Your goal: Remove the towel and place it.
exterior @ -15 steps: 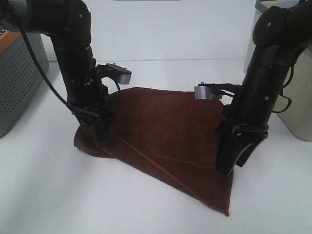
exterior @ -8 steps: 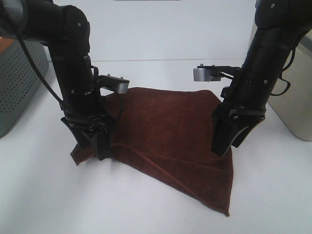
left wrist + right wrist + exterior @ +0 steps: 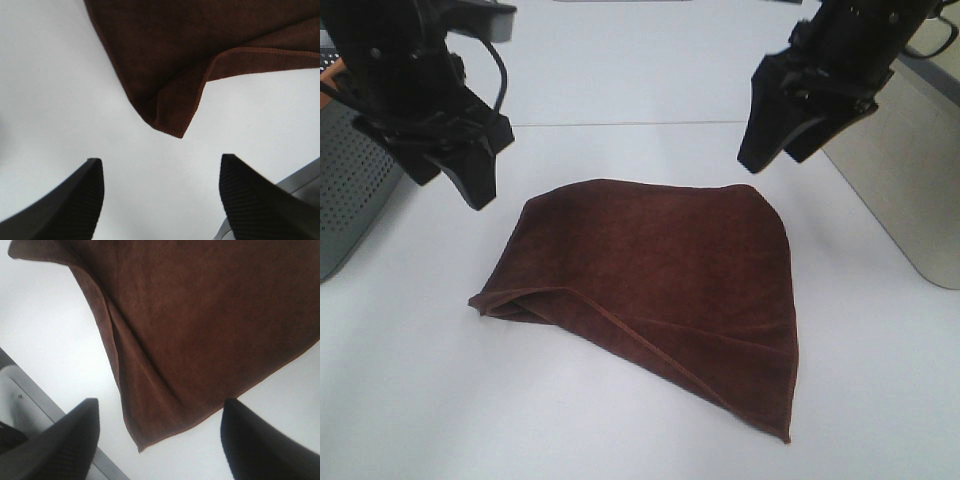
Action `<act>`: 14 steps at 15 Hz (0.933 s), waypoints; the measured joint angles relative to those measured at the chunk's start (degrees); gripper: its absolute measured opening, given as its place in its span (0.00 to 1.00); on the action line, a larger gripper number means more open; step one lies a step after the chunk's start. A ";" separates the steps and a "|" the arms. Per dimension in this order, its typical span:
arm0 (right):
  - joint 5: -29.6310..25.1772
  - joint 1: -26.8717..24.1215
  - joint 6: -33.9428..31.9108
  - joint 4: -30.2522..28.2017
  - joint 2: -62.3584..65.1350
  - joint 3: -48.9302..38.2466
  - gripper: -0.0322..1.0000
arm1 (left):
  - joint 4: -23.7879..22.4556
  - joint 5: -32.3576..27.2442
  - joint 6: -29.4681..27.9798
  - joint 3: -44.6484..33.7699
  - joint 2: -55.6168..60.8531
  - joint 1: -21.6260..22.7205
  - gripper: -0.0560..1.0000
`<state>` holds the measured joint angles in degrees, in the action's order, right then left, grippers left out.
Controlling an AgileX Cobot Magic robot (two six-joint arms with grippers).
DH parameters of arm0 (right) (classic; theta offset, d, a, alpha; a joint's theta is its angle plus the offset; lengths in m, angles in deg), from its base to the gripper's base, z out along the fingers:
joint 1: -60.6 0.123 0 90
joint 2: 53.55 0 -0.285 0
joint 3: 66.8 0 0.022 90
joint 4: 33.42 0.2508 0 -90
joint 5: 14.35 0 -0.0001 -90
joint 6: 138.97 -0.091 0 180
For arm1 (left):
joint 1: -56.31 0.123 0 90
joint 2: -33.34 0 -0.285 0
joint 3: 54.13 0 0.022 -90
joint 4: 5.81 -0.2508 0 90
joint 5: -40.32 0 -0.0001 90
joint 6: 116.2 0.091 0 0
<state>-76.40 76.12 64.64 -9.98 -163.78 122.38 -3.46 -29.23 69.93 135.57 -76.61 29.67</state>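
Observation:
The towel (image 3: 660, 270), a dark reddish-brown cloth with a thin hem, lies loosely folded on the white table, one corner pointing toward the front right. My left gripper (image 3: 455, 185) hangs in the air above and left of the towel's left edge, open and empty. My right gripper (image 3: 775, 158) hangs above the towel's back right corner, also open and empty. In the left wrist view a folded towel corner (image 3: 175, 80) lies beyond the spread fingers (image 3: 75, 205). The right wrist view shows the towel (image 3: 210, 325) spread out beyond the open fingers (image 3: 260, 445).
A grey perforated basket (image 3: 350, 200) stands at the left edge of the table. A light grey bin (image 3: 900, 170) stands at the right. White tabletop (image 3: 470, 400) surrounds the towel.
Both grippers have risen from the towel's left and right edges to well above it. The towel has settled flat on the table, free of both.

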 joint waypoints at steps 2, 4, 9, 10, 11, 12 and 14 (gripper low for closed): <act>-0.11 0.00 -5.10 -0.17 1.43 4.70 0.61 | -3.55 -0.06 -3.04 -0.06 4.30 0.00 0.66; -0.23 0.00 -7.56 -0.46 2.92 8.42 0.61 | -6.53 -0.11 -3.84 -0.06 8.42 0.69 0.66; -0.29 0.00 -20.80 -17.48 5.33 14.15 0.61 | -8.77 -0.17 -7.05 -0.06 12.95 11.57 0.64; -0.29 -0.23 -24.24 -24.01 5.21 14.32 0.61 | -9.28 -0.23 -7.05 -0.06 13.41 14.38 0.64; -0.29 -1.38 -26.81 -28.13 5.21 14.38 0.61 | -9.80 -0.23 -7.05 -0.06 14.04 17.42 0.64; -0.29 -6.25 -28.19 -26.41 5.21 14.38 0.61 | -10.31 -0.23 -6.76 -0.06 15.13 24.69 0.64; -0.29 -13.52 -26.93 -19.48 5.21 14.38 0.61 | -10.54 -0.29 -5.04 -0.06 15.30 30.54 0.64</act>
<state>-76.69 62.60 37.71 -29.46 -158.57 136.76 -14.00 -29.52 64.89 135.52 -61.31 60.20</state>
